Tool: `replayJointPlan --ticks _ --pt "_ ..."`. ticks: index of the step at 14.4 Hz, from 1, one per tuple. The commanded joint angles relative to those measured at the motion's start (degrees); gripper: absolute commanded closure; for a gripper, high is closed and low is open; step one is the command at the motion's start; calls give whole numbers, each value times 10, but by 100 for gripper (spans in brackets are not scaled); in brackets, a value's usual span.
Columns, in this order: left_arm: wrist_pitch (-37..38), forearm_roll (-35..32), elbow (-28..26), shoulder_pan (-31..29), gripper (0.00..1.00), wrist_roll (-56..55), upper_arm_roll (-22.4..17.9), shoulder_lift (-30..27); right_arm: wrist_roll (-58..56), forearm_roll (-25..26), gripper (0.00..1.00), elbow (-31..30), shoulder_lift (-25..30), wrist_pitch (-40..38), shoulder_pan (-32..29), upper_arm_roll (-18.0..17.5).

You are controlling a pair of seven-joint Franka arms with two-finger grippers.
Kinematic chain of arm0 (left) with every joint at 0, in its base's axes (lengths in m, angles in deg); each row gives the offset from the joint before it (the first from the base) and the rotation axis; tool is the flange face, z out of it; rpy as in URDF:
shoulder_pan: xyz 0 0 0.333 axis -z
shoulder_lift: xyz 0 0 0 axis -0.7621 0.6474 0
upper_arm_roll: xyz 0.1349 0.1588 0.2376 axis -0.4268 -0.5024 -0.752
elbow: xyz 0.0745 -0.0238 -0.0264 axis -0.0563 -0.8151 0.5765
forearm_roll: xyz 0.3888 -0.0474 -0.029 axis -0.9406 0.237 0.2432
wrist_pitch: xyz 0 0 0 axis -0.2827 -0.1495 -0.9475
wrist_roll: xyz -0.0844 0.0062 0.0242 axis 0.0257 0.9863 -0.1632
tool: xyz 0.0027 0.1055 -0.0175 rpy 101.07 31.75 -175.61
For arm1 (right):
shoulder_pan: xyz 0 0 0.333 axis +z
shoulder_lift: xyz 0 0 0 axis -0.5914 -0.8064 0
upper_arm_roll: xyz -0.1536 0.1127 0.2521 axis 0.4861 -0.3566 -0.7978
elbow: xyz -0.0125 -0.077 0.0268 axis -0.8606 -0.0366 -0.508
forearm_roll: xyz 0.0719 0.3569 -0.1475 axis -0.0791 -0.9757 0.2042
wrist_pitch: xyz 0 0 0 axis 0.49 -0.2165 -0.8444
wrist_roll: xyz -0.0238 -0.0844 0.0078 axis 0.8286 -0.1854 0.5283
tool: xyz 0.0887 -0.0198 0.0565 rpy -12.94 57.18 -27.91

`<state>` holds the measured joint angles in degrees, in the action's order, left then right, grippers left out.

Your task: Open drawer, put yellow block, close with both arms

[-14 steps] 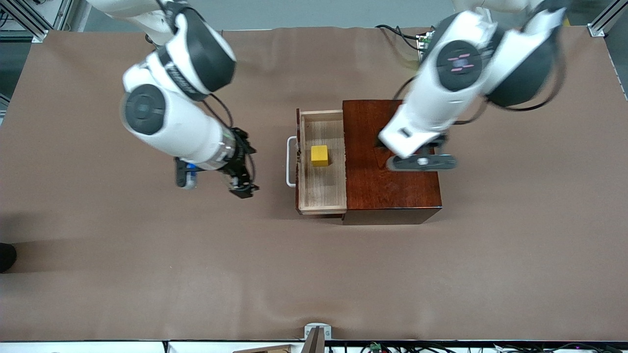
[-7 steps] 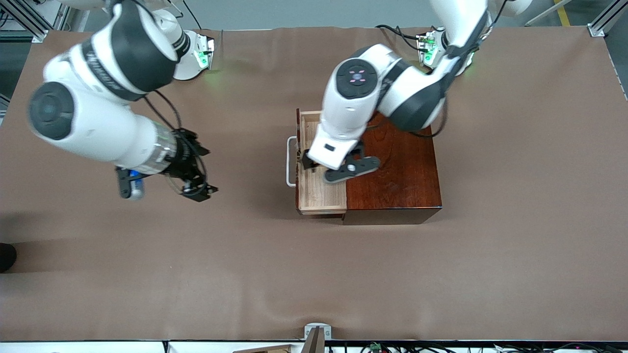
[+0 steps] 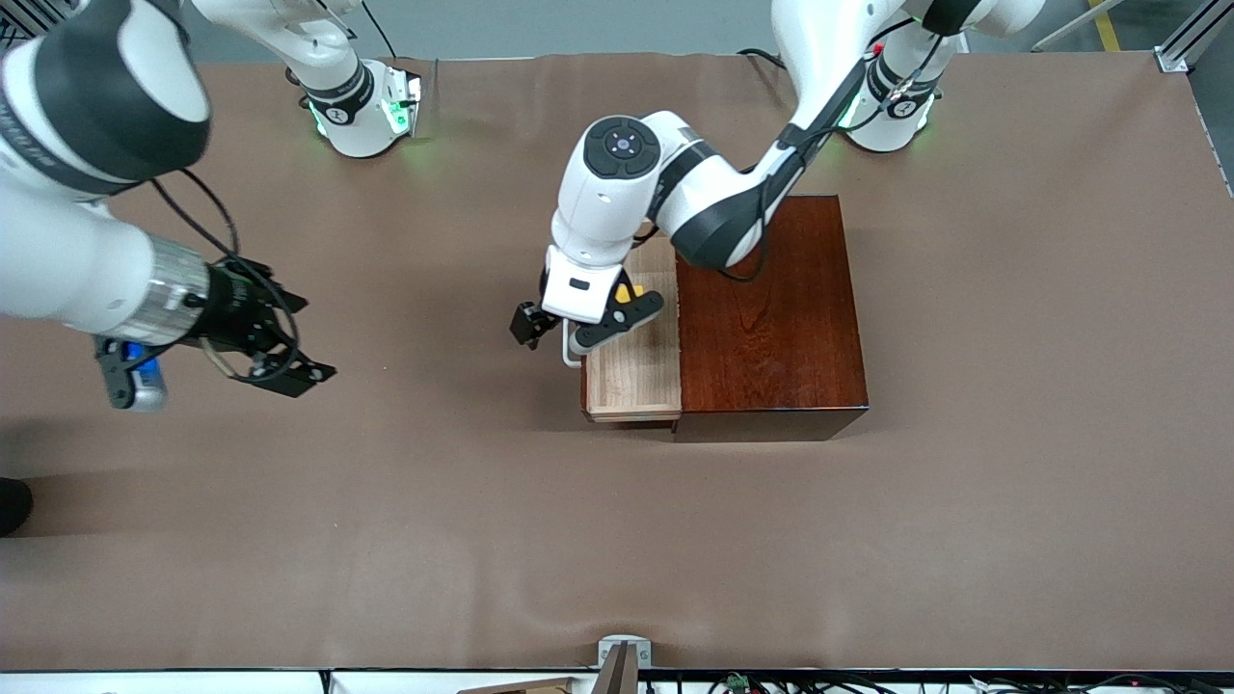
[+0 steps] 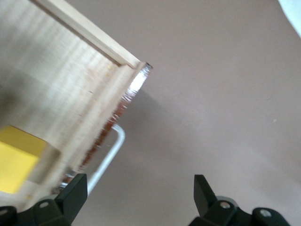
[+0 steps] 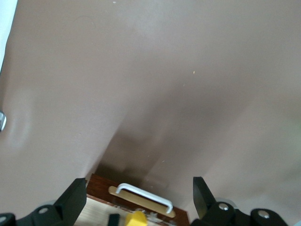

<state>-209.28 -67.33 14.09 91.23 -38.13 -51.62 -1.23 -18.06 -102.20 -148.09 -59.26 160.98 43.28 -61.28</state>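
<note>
The drawer (image 3: pixel 631 371) stands pulled out of the dark mahogany box (image 3: pixel 766 313) toward the right arm's end of the brown surface (image 3: pixel 617 540). The yellow block (image 3: pixel 627 292) lies inside the drawer's pale-wood tray, mostly hidden in the front view by the left arm; the left wrist view shows it (image 4: pixel 16 160) resting on the tray floor near the dark front panel. The left gripper (image 3: pixel 532 328) hangs over the drawer's front and its white U-shaped handle (image 4: pixel 109 155), its fingers (image 4: pixel 73 190) spread apart and holding nothing, with the handle just beside one of them. The right gripper (image 3: pixel 284 371) hovers over bare surface well apart from the drawer, toward the right arm's end; its fingers (image 5: pixel 75 195) are also spread wide and empty. From that wrist camera the handle (image 5: pixel 143 196) and block (image 5: pixel 136 219) show farther off.
</note>
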Motion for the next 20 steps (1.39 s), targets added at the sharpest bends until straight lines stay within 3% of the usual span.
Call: replayJointPlan --ticks 1,3,7,10,15,17,20 --pt "-40 8 35 87 0 -69 -85 45 -74 8 0 -1 14 -24 -27 -11" --pt "-60 10 61 127 0 -128 -129 82 -148 12 0 0 21 -35 -37 -8" --pt "-81 8 89 148 0 -203 -145 121 -302 23 0 0 34 -51 -61 -7" --pt "-21 4 86 173 0 -223 -175 123 -450 56 0 0 51 -65 -61 -5" --pt "22 3 82 173 0 -223 -183 123 -644 75 0 -21 88 -93 -84 -4" --pt "52 2 82 172 0 -219 -184 121 -718 117 0 -59 118 -76 -79 -7" --pt "94 -11 82 170 0 -216 -193 114 -753 118 0 -169 180 3 -85 -5"
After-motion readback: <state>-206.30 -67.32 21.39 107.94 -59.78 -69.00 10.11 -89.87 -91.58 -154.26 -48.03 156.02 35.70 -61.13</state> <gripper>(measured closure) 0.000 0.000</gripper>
